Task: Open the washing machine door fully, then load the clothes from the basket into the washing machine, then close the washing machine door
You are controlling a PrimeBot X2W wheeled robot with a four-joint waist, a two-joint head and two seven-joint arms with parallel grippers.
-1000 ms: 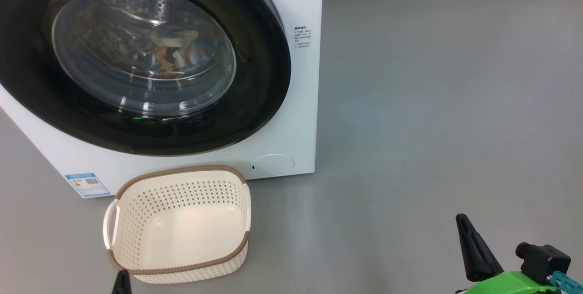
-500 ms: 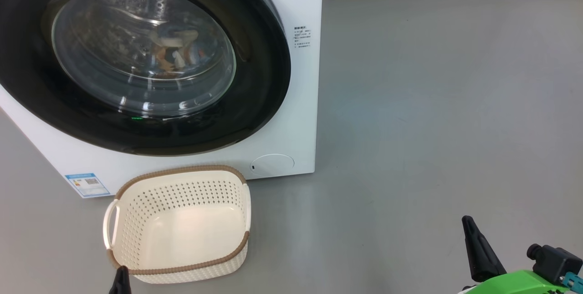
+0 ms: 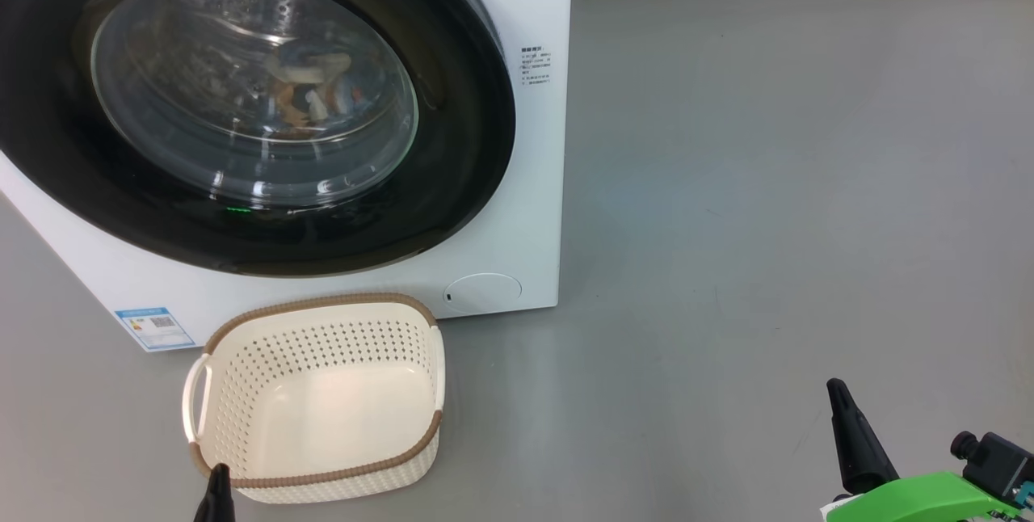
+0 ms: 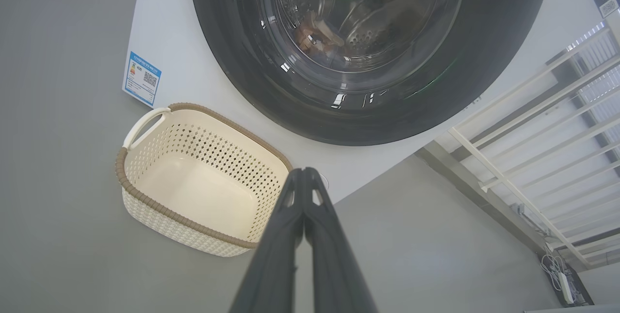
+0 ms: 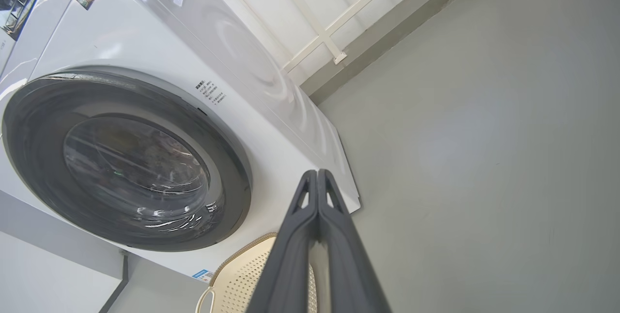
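head view, then the wrists: nothing left to grasp

head view: i see the washing machine door [image 3: 254, 94] lying flush against the washing machine [image 3: 533, 207], and the clothes [image 3: 311, 94] show through its glass, inside the drum. the basket [image 3: 319, 342] sits on the floor just in front, bare. my left gripper [image 3: 218, 475] hangs at the basket's near rim. my right gripper [image 3: 837, 389] is well apart, over open floor to the right. the door lies up and left of both, so the left arm is the nearer one if it wants a last push.

left wrist view: fingers [image 4: 283, 245] pressed together on nothing, pointing between the basket's end and the door's lower rim.

right wrist view: fingers likewise pressed together, empty. the door sits off to their left. i judge the job as good as done.
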